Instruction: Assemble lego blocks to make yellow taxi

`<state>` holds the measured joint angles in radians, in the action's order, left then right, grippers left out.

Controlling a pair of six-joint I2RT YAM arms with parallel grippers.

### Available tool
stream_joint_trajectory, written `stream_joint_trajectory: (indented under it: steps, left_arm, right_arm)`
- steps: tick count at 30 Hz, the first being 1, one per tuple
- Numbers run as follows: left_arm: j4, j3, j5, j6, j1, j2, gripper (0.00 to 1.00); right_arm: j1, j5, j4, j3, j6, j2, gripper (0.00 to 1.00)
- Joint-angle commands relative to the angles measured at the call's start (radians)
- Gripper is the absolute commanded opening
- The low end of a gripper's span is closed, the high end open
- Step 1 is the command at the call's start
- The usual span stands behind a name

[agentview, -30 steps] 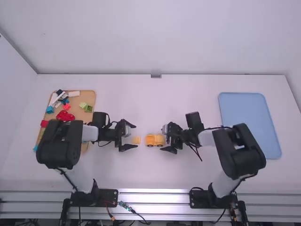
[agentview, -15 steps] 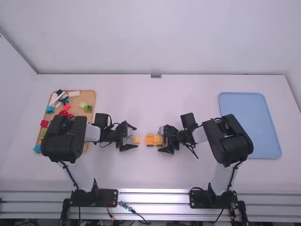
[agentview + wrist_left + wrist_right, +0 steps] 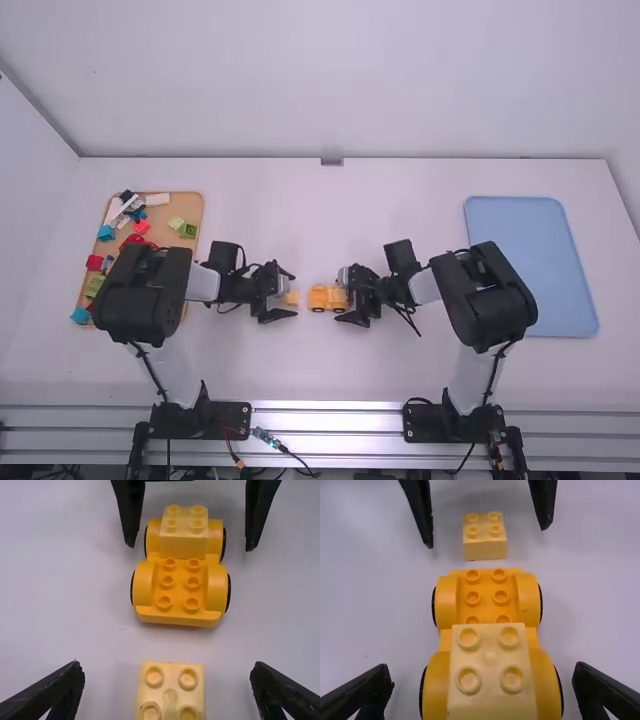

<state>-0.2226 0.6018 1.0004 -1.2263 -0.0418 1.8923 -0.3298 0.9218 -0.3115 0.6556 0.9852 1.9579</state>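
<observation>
The left wrist view details the studs of a loose yellow block (image 3: 170, 702) between the left gripper's (image 3: 292, 296) parted fingers; the right's, a stacked block (image 3: 492, 700) on the yellow car (image 3: 527, 600), between the right gripper's (image 3: 341, 295) spread fingers. The high view shows a blue tray (image 3: 530, 260) and tan tray (image 3: 187, 206) on the white table (image 3: 320, 370), pale wall (image 3: 330, 90) beyond.

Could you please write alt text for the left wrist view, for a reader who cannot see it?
A yellow wheeled car base stands on a white table, with a four-stud yellow block mounted at its end beside the open right gripper. Apart from it, a loose pale yellow block sits untouched between the fingers of the open left gripper.
</observation>
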Motion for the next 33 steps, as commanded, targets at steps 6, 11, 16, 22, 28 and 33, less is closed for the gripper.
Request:
stream_joint_trajectory:
  steps: [6,11,16,22,28,33]
  left_arm:
    - [0.000,-0.008,-0.026,0.008,0.001,0.007,0.85]
    - [0.039,0.018,-0.026,0.006,0.001,0.007,0.84]
    - [0.080,0.042,-0.026,0.006,0.002,0.007,0.84]
    - [0.082,0.045,-0.026,0.007,0.001,0.007,0.84]
    - [0.089,0.040,-0.026,0.006,0.001,0.007,0.84]
    - [0.089,0.039,-0.027,0.003,0.002,0.007,0.82]
  right_arm:
    - [-0.020,-0.052,-0.069,0.000,-0.124,0.016,0.99]
    - [-0.081,-0.172,-0.269,-0.075,-0.241,0.016,0.99]
    - [-0.072,-0.160,-0.348,-0.119,-0.279,0.016,0.99]
    - [-0.041,-0.085,-0.329,-0.097,-0.270,0.016,0.96]
    - [-0.076,-0.091,-0.336,-0.080,-0.271,0.016,0.96]
    - [-0.106,-0.161,-0.332,-0.070,-0.283,0.016,0.93]
